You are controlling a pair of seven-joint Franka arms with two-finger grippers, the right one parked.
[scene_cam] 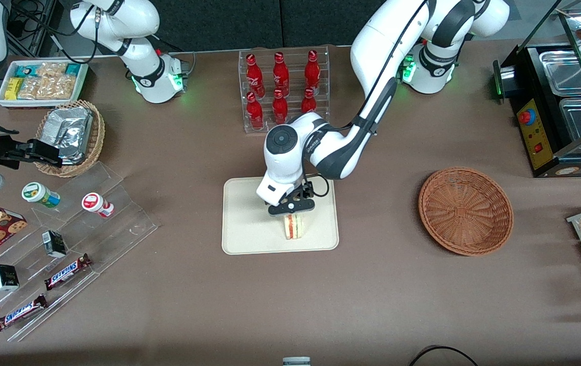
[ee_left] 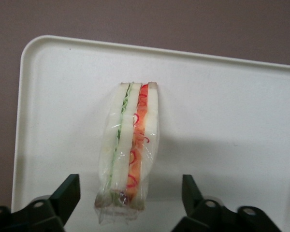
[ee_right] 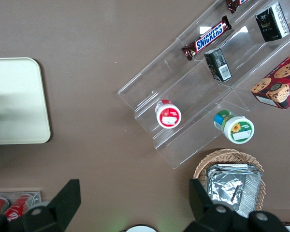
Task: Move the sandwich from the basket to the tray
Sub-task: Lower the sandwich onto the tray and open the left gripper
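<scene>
Sandwich [ee_left: 129, 150] standing on tray [ee_left: 222, 106], directly below gripper [scene_cam: 292, 207]; gripper released, fingers [ee_left: 67, 193] spread clear of bread; basket [scene_cam: 465, 210] well apart.

The gripper [scene_cam: 292, 207] hangs just above the sandwich [scene_cam: 293, 226], which stands on the tray [scene_cam: 249, 223], well apart from the basket [scene_cam: 465, 210] toward the working arm's end.

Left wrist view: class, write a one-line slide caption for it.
Open gripper poised over the wrapped triangular white-bread sandwich standing on the cream rectangular plastic tray.
</scene>
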